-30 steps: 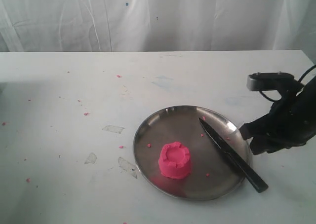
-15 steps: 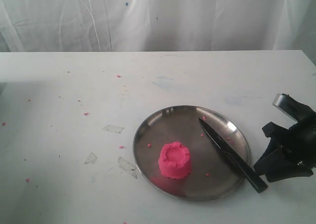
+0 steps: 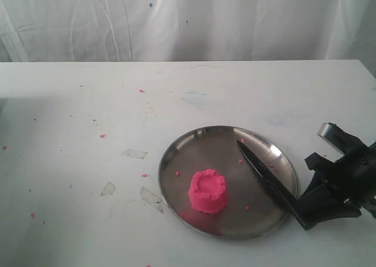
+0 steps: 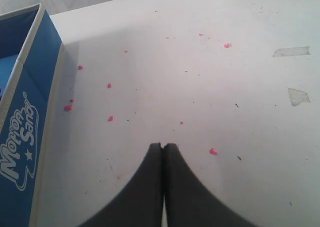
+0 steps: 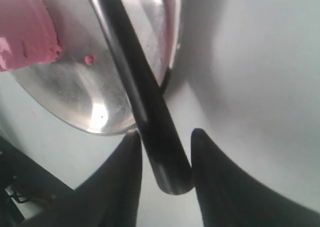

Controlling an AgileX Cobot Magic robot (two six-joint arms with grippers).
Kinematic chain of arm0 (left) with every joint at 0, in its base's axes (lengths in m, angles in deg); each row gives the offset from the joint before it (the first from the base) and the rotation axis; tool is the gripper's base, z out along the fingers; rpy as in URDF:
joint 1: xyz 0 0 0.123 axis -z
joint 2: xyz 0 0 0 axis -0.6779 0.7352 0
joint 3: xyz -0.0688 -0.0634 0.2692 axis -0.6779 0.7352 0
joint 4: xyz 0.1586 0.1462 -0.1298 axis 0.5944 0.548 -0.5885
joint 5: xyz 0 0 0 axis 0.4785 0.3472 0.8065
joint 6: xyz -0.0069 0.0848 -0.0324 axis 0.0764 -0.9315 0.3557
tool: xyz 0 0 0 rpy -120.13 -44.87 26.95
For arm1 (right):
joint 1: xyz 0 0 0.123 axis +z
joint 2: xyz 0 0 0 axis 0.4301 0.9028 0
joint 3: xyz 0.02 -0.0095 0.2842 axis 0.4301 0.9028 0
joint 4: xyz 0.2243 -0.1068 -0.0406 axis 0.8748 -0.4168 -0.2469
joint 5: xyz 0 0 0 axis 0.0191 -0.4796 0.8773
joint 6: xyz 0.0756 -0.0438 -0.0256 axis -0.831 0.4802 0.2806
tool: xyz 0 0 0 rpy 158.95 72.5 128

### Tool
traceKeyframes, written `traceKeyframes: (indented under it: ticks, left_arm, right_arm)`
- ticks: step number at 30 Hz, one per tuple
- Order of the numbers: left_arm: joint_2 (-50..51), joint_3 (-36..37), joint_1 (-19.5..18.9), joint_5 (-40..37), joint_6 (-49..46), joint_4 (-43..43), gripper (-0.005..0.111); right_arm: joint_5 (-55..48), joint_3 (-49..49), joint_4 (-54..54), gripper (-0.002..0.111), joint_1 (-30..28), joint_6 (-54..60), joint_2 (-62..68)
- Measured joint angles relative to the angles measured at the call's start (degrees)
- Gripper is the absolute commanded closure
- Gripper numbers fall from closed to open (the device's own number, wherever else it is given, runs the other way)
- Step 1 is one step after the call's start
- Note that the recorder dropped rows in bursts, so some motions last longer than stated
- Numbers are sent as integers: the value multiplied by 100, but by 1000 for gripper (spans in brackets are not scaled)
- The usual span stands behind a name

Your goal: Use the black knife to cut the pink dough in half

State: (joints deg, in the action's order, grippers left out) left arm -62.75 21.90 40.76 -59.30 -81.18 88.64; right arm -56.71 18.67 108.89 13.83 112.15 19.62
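Note:
The pink dough [image 3: 207, 190] [image 5: 25, 32], a small castle-shaped lump, stands upright on the round steel plate [image 3: 217, 146] [image 5: 75, 94]. The black knife [image 3: 264, 179] [image 5: 145, 102] lies across the plate's right side, with its handle sticking out over the rim toward the table's front. My right gripper [image 3: 304, 190] [image 5: 166, 134] is low at that handle end, open, one finger on each side of the handle. My left gripper [image 4: 162, 146] is shut with nothing in it, above bare table, and does not show in the exterior view.
A blue box [image 4: 25, 112] stands beside the left gripper. Tiny pink crumbs [image 4: 213, 151] and scraps of clear tape [image 3: 134, 153] [image 3: 151, 196] are scattered left of the plate. A white curtain hangs behind the table.
My right gripper has dropped from above the plate's right edge and moved in to straddle the knife handle. Knife, dough and plate have not moved.

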Motion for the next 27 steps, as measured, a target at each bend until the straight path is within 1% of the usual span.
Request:
traceKeyframes:
  ticks: [5,20,22,24,27]
  left_arm:
    - [0,0,0,0,0,0,107]
    - [0,0,0,0,0,0,107]
    - [0,0,0,0,0,0,107]
    - [0,0,0,0,0,0,107]
    - [0,0,0,0,0,0,107]
  right_arm:
    - [-120,0,208,76,0,244,93]
    - [-198,0,231,77,0,307,319]
    - [-207,0,231,81,0,317,319]
    - [-226,0,231,87,0,346,319]
    - [-293,0,220,101,0,452,319]
